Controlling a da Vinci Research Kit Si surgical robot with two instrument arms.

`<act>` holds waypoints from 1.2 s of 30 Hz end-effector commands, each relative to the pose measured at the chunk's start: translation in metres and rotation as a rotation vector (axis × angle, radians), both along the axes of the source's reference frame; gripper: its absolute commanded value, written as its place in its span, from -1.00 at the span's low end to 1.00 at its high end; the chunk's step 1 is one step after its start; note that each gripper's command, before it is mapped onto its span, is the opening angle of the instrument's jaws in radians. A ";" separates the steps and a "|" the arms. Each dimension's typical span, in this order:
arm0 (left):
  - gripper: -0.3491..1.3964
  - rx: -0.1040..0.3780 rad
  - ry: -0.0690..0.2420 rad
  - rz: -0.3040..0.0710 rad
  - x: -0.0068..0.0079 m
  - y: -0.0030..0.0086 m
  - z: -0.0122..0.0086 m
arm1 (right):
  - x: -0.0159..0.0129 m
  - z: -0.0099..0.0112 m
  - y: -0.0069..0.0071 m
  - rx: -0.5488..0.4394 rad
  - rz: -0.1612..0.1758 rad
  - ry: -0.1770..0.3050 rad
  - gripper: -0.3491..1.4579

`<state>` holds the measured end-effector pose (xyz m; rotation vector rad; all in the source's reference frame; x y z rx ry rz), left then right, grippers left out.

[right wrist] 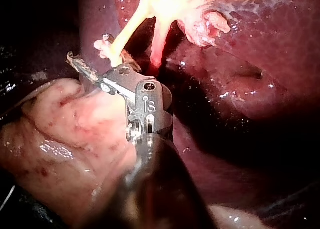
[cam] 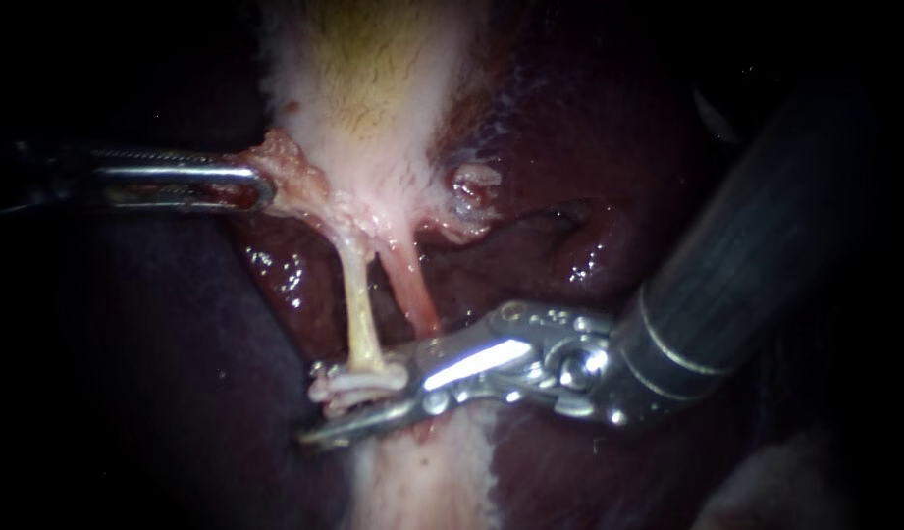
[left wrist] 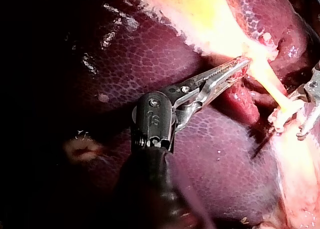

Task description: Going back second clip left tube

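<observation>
Left instrument [cam: 263, 186], jaws clamped on the gallbladder [cam: 373, 88] at centre left, held the left tube [cam: 361, 304] taut. Right instrument [cam: 319, 404], jaws apart, straddled the tube's clip [cam: 358, 383] at lower centre, probably ready to withdraw.

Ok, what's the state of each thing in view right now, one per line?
Left steel instrument: jaws shut on pale ragged tissue.
Right steel instrument: jaws open, beside the clip.
Pale yellow left tube: taut, uncut, clipped.
White clip: closed around the left tube.
Pink right tube: uncut, no clip visible.
</observation>
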<state>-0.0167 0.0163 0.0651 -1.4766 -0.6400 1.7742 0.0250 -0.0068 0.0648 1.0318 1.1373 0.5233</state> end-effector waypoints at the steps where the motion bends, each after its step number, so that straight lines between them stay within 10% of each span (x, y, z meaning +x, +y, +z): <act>1: -1.00 0.000 0.000 0.000 0.0000 0.0000 0.0000 | 0.0000 0.0001 0.0000 0.003 0.002 -0.003 -0.07; 14: -1.00 0.000 0.000 0.000 0.0000 0.0000 0.0000 | -0.0008 0.0032 0.0023 -0.303 0.033 -0.042 -0.06; 36: -1.00 0.000 0.000 0.000 0.0001 -0.0001 -0.0001 | -0.0051 0.0030 0.0034 -0.514 0.062 -0.057 -0.06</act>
